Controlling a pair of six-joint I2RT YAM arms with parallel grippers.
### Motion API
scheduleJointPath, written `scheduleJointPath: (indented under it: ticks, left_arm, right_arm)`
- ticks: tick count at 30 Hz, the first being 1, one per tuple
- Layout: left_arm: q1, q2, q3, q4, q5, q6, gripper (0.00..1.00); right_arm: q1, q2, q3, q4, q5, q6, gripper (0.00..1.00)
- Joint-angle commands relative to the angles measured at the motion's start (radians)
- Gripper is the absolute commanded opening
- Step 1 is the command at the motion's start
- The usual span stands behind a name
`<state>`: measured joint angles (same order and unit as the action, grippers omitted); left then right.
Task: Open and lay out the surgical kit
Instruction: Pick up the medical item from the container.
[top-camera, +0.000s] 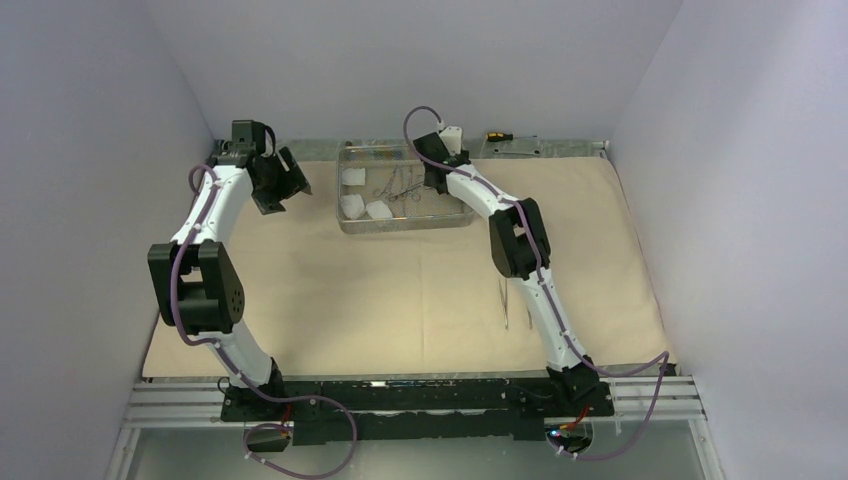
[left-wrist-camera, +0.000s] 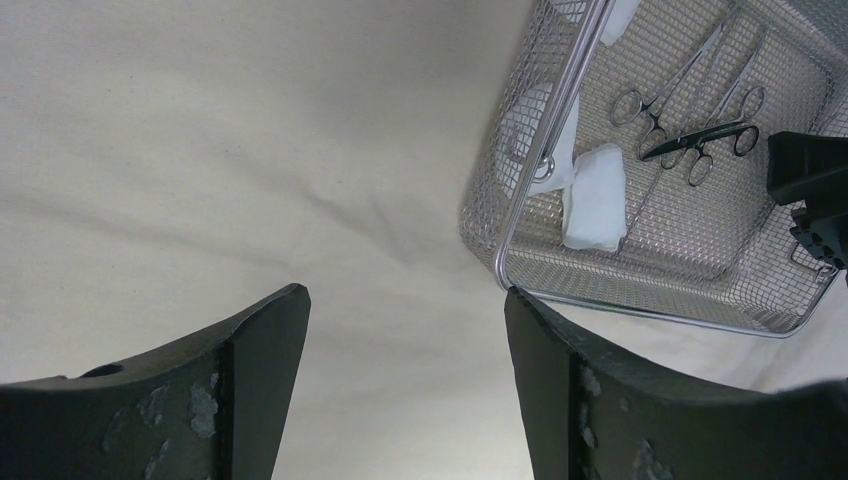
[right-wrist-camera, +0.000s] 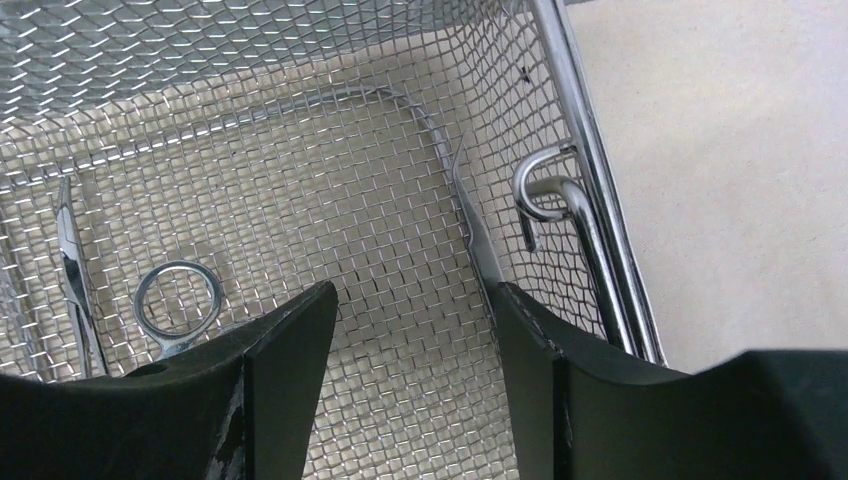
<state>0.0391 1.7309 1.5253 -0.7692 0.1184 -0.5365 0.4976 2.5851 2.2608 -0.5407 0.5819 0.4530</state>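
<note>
The beige wrap cloth (top-camera: 400, 290) lies spread flat. At its back stands the wire-mesh tray (top-camera: 400, 226), holding three white gauze pads (top-camera: 352, 206) and the ring-handled clamps (top-camera: 400, 186). Two slim tweezers (top-camera: 505, 300) lie on the cloth beside the right arm. My left gripper (top-camera: 297, 188) hovers open over bare cloth (left-wrist-camera: 200, 150), left of the tray (left-wrist-camera: 640, 310); its view shows clamps (left-wrist-camera: 700, 135) and a gauze pad (left-wrist-camera: 597, 197). My right gripper (right-wrist-camera: 412, 295) is open, down inside the tray near its end wall, with a slim metal instrument by its right finger. A clamp ring (right-wrist-camera: 178, 297) lies by its left finger.
A yellow-handled screwdriver (top-camera: 497, 134) rests on a metal plate (top-camera: 520, 147) behind the tray. The tray's drop handle (right-wrist-camera: 560, 200) hangs on the end wall beside my right finger. Walls close in the left, back and right sides.
</note>
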Motion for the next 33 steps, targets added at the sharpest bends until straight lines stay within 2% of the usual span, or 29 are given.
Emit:
scheduleJointPath:
  ticks: [1, 5, 9, 13, 17, 23, 28, 33]
  left_arm:
    - [0.006, -0.017, -0.008, 0.0, 0.002, 0.015, 0.77]
    - [0.008, -0.021, -0.012, -0.002, -0.001, 0.019, 0.77]
    - [0.008, -0.015, -0.011, 0.007, 0.018, 0.026, 0.77]
    - [0.008, 0.006, 0.0, 0.037, 0.097, 0.045, 0.77]
    - [0.007, 0.042, 0.024, 0.069, 0.213, 0.059, 0.75]
    - [0.008, 0.073, 0.048, 0.077, 0.262, 0.053, 0.72]
    - [0.008, 0.082, 0.045, 0.081, 0.277, 0.052, 0.72]
    - [0.008, 0.089, 0.035, 0.093, 0.315, 0.049, 0.74]
  right_arm:
    - [-0.005, -0.026, -0.06, 0.013, -0.056, 0.112, 0.63]
    - [-0.005, -0.037, -0.059, 0.022, -0.078, 0.131, 0.6]
    - [-0.004, -0.069, -0.066, 0.033, -0.143, 0.169, 0.53]
    - [0.003, -0.153, -0.143, 0.127, -0.209, 0.172, 0.42]
    - [0.011, -0.202, -0.183, 0.187, -0.162, 0.113, 0.4]
    - [0.015, -0.14, -0.074, 0.124, -0.018, 0.005, 0.49]
    - [0.013, -0.123, -0.089, 0.148, 0.013, -0.033, 0.59]
    - [-0.003, -0.104, -0.09, 0.151, -0.009, -0.032, 0.63]
